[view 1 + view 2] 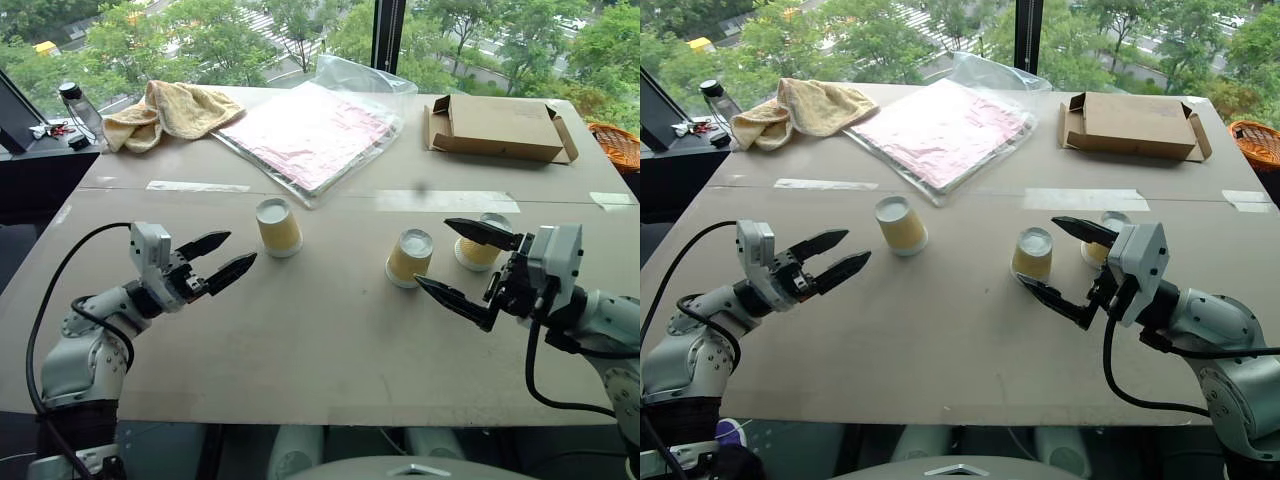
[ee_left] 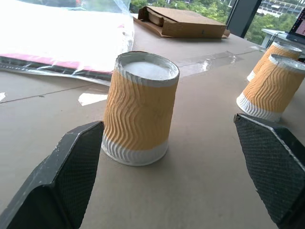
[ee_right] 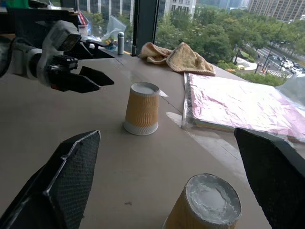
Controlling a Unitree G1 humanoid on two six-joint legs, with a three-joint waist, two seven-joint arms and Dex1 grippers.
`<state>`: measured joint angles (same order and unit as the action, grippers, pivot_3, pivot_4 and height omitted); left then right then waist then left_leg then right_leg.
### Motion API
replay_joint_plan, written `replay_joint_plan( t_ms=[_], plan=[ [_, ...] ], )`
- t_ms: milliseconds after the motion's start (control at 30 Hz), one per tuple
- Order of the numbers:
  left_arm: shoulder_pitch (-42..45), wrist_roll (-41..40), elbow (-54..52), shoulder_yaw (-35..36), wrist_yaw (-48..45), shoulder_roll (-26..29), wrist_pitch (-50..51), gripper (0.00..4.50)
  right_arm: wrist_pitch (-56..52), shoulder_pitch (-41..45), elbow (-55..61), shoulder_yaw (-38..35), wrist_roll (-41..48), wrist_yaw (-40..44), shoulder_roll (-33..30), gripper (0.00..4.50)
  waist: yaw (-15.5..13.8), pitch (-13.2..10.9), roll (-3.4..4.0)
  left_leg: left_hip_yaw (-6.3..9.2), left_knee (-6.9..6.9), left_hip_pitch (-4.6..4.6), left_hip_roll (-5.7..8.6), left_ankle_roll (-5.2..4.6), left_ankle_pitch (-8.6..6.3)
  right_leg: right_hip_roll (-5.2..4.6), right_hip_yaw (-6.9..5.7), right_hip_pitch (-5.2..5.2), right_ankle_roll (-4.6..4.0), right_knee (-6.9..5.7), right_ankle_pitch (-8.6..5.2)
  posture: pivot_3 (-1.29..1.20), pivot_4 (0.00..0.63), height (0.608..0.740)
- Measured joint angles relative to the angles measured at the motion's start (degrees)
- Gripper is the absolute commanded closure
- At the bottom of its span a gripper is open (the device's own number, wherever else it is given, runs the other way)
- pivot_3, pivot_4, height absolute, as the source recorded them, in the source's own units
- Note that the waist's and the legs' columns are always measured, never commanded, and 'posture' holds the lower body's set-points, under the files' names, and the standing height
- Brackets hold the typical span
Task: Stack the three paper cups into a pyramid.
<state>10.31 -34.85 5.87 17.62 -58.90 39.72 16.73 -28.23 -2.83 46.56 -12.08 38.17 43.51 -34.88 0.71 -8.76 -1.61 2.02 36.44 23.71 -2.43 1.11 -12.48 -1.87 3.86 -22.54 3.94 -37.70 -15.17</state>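
Three paper cups stand inverted, white bottoms up, on the brown table [image 1: 300, 340], none stacked; the left cup [image 1: 277, 227] stands alone near the table's middle, well apart from the other two; the middle cup [image 1: 409, 257] and the right cup [image 1: 480, 245] stand near each other toward the robot's right, a gap between them as the left eye view shows. The left gripper [image 1: 222, 259] hovers above the table, jaws spread wide and empty, pointed toward the left cup, which sits ahead of its fingertips without contact. The right gripper [image 1: 462, 263] hangs just beside the middle and right cups, jaws spread wide, holding nothing; its upper finger crosses in front of the right cup, its lower finger reaches below the middle cup. Farther back lie a yellow towel [image 1: 170, 110], a clear plastic bag with pink sheets [image 1: 310, 135] and a flat cardboard box [image 1: 497, 128]; a dark bottle [image 1: 78, 105] stands at the far left edge.
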Motion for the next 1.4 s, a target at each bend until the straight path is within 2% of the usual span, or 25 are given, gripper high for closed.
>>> replay_joint_plan(
  t_ms=[33, 233, 433, 533, 600, 633, 933, 1167, 1400],
  plan=[
    [4.65, 1.59, 3.65, -1.53, -0.17, 0.10, 0.04, 0.00, 0.19, -2.22, 1.14, -0.27, 0.80, 0.34, -0.55, 0.04, -0.03, 0.01, -0.01, -0.01, 0.00, 0.00, 0.00, 0.00, 0.00, 0.00, 0.00, 0.01, 0.00, 0.01, 0.00, 0.00, 0.150, 0.740],
    [12.85, 6.05, 11.40, -6.65, -2.52, -0.37, -1.49, 0.00, 1.67, -6.90, 2.88, -0.02, -0.45, -1.29, -0.50, 0.04, 0.19, 0.01, -0.03, -0.01, -0.01, 0.01, 0.00, 0.00, 0.00, 0.02, 0.03, -0.02, 0.01, -0.01, 0.01, 0.00, 0.150, 0.740],
    [19.11, 10.12, 17.80, -11.63, -5.83, -3.33, -4.57, 0.00, 3.51, -13.11, 5.68, 0.06, -1.73, -2.89, -0.09, 0.04, 0.06, 0.01, -0.05, -0.02, 0.01, 0.03, 0.02, 0.00, 0.00, 0.01, 0.02, 0.00, 0.02, 0.00, 0.01, 0.00, 0.150, 0.740],
    [22.01, 12.17, 21.61, -13.33, -6.40, -4.94, -6.38, 0.87, 4.42, -15.62, 6.43, -0.10, -2.33, -3.03, -0.11, 0.00, 0.06, 0.01, -0.06, 0.00, 0.03, 0.02, 0.02, 0.00, 0.00, 0.03, 0.02, 0.00, 0.02, -0.04, 0.01, 0.00, 0.150, 0.740],
    [23.12, 13.09, 22.98, -14.07, -7.79, -5.51, -7.68, 1.76, 4.99, -16.68, 6.66, -0.27, -2.68, -3.23, -0.13, 0.00, 0.14, 0.01, -0.07, -0.01, 0.04, 0.02, 0.02, 0.00, 0.00, 0.03, 0.02, 0.00, 0.02, -0.03, 0.01, 0.00, 0.150, 0.740],
    [23.53, 13.38, 23.47, -14.24, -8.21, -5.56, -8.07, 2.03, 5.18, -16.96, 6.71, -0.36, -2.80, -3.47, -0.14, 0.00, 0.22, 0.01, -0.07, -0.01, 0.04, 0.02, 0.02, 0.00, 0.00, 0.03, 0.02, 0.00, 0.02, -0.03, 0.01, 0.00, 0.150, 0.740],
    [26.63, 12.68, 25.91, -14.44, -13.67, -7.76, -7.62, 2.03, 6.19, -18.81, 7.45, -1.81, -3.36, -5.23, -0.19, 0.00, -0.08, 0.00, -0.09, 0.00, 0.09, 0.05, 0.02, 0.00, 0.00, 0.02, 0.02, 0.02, 0.02, -0.03, 0.01, 0.00, 0.150, 0.740],
    [27.02, 11.53, 18.10, -17.55, -17.18, -10.12, -2.09, 2.03, 6.44, -20.52, 8.74, -1.74, -3.95, -6.68, 0.37, 0.00, 0.05, 0.00, -0.09, 0.02, 0.08, 0.04, 0.02, 0.00, 0.00, 0.03, 0.02, 0.02, 0.02, -0.06, 0.01, 0.00, 0.150, 0.740],
    [27.08, 12.92, 17.12, -20.92, -17.92, -13.56, -2.71, 2.03, 7.01, -22.80, 9.76, -1.71, -5.08, -8.22, 1.13, 0.00, 0.06, 0.00, -0.09, 0.02, 0.10, 0.02, 0.03, 0.00, 0.00, 0.03, 0.02, 0.04, 0.02, -0.06, 0.01, 0.00, 0.150, 0.740]
  ],
)
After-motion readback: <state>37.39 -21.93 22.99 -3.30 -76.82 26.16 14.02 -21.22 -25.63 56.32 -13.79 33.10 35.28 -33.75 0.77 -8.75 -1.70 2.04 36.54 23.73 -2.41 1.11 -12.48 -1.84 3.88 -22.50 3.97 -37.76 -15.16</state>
